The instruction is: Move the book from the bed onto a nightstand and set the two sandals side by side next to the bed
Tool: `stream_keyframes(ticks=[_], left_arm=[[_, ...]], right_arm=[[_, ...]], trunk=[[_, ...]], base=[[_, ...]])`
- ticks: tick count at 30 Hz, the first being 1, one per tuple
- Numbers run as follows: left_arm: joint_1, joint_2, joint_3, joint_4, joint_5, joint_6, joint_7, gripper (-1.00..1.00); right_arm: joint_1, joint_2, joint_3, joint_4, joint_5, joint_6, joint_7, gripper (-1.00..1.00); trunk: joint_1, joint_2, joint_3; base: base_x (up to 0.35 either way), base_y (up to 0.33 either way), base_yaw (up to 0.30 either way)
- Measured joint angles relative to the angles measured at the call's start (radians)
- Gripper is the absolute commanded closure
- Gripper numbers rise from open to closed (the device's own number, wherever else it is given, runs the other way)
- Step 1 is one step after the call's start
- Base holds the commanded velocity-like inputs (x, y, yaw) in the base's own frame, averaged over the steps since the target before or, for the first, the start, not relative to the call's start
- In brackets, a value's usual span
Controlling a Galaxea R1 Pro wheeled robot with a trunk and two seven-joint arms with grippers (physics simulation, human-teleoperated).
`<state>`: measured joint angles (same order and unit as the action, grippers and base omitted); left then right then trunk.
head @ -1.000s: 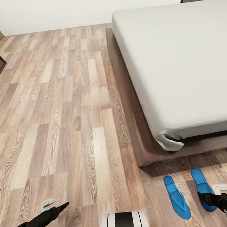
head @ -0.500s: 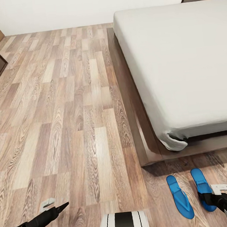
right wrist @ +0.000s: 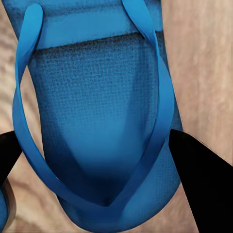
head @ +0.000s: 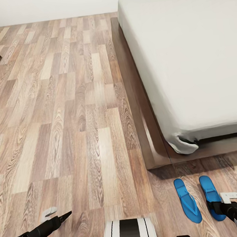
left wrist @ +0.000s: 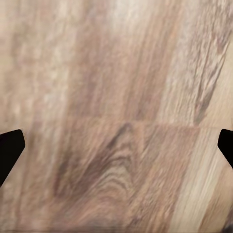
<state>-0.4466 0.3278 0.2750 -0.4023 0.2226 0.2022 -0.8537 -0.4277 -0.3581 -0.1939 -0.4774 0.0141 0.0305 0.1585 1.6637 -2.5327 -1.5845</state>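
now the sandal step: right claw (head: 216, 207) gripping one sandal (head: 210, 193) beside its mate (head: 187, 200); left claw (head: 66, 215) released. next, set that sandal down beside its mate.

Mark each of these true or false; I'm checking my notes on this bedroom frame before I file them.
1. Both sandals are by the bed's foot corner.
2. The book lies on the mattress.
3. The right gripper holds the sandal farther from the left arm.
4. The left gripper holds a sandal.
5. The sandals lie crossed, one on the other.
1. True: the two sandals are near the bed corner.
2. False: the visible mattress is bare.
3. True: the right gripper grips that sandal, fingers either side of it.
4. False: the left gripper has only floor under it.
5. False: they are apart, roughly parallel.
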Motion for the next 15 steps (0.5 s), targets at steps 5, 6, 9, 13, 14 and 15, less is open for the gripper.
stream_keyframes(ticks=[5, 6, 9, 13, 14, 15], left_arm=[[-0.001, 0.000, 0.000, 0.000, 0.000, 0.000, 0.000, -1.00], [-0.001, 0.000, 0.000, 0.000, 0.000, 0.000, 0.000, -1.00], [0.000, 0.000, 0.000, 0.000, 0.000, 0.001, 0.000, -1.00], [0.000, 0.000, 0.000, 0.000, 0.000, 0.001, 0.000, -1.00], [-0.001, 0.000, 0.000, 0.000, 0.000, 0.001, 0.000, -1.00], [0.000, 0.001, 0.000, 0.000, 0.000, 0.000, 0.000, -1.00]], right_arm=[[0.000, 0.000, 0.000, 0.000, 0.000, 0.000, 0.000, 1.00], [0.000, 0.000, 0.000, 0.000, 0.000, 0.000, 0.000, 1.00], [0.000, 0.000, 0.000, 0.000, 0.000, 0.000, 0.000, 1.00], [0.000, 0.000, 0.000, 0.000, 0.000, 0.000, 0.000, 1.00], [0.000, 0.000, 0.000, 0.000, 0.000, 0.000, 0.000, 1.00], [0.000, 0.000, 0.000, 0.000, 0.000, 0.000, 0.000, 1.00]], trunk=[[0.002, -0.001, -0.019], [0.003, -0.001, -0.023], [0.004, -0.002, -0.035], [0.006, -0.003, -0.050], [0.006, -0.003, -0.054], [0.006, -0.003, -0.054]], base=[[0.000, 0.000, 0.000], [0.000, 0.000, 0.000], [0.000, 0.000, 0.000], [0.000, 0.000, 0.000], [0.000, 0.000, 0.000], [0.000, 0.000, 0.000]])
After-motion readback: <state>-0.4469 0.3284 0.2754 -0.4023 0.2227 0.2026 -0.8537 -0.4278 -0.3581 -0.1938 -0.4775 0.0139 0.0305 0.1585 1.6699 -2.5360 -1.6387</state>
